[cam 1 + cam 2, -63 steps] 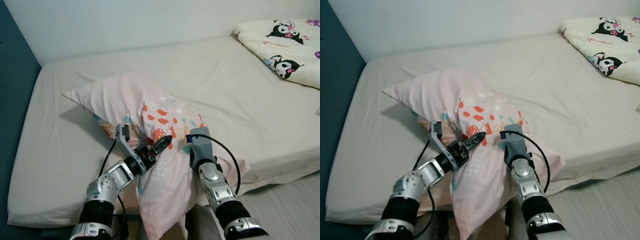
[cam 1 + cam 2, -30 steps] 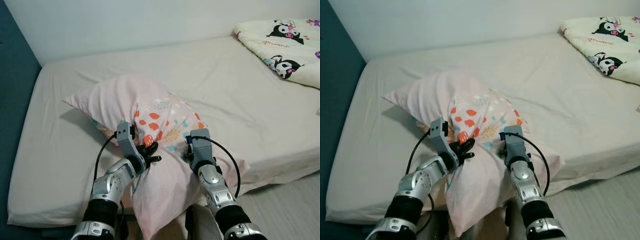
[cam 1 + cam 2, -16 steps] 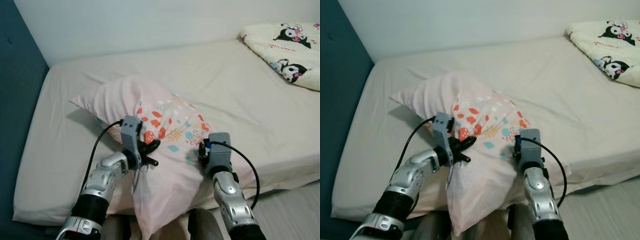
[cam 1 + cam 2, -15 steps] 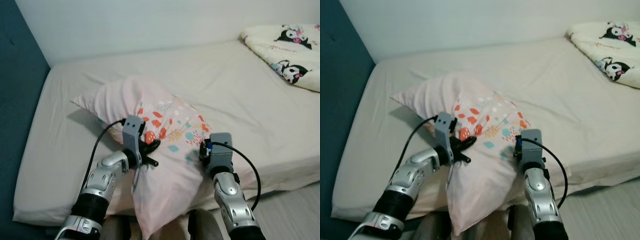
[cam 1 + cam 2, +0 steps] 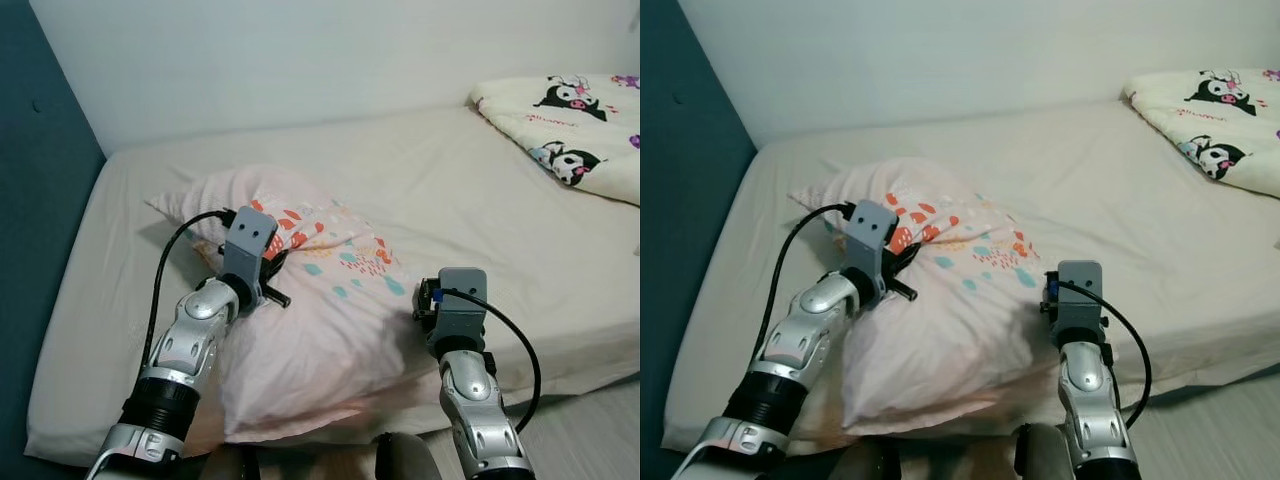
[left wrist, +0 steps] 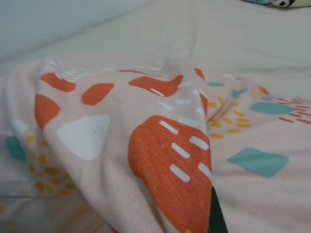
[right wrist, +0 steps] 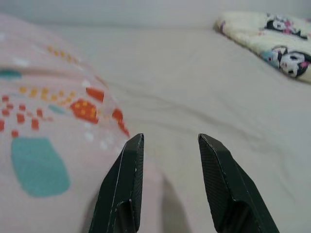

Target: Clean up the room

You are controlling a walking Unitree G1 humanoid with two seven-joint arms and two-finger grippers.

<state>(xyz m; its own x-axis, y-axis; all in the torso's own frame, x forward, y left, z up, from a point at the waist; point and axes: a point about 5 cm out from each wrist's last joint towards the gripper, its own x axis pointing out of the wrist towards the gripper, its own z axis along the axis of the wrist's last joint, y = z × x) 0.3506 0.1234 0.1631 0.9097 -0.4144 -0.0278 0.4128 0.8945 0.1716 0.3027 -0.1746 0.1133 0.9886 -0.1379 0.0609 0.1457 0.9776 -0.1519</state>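
Note:
A pink pillow [image 5: 330, 310] with orange, teal and white patches lies on the near left part of the cream mattress [image 5: 450, 190]. My left gripper [image 5: 268, 272] is pressed into the pillow's upper left side and shut on a fold of its cover. In the left wrist view the patterned fabric [image 6: 160, 160] drapes over the gripper, with one black fingertip [image 6: 216, 221] peeking out. My right gripper [image 7: 170, 139] stands open at the pillow's right edge [image 7: 43, 145], with only bare sheet between its fingers. From the head it sits at the mattress's front edge [image 5: 428, 300].
A folded cream blanket [image 5: 560, 120] with black-and-white cartoon figures lies at the far right of the bed. A dark blue wall [image 5: 40, 200] runs along the left side and a white wall [image 5: 300, 60] behind. Pale floor [image 5: 600, 440] shows at the lower right.
The pillow, which hung over the bed's front edge, now lies flatter on the mattress. My left gripper moved up and further onto the bed with it. The right gripper has come off the pillow.

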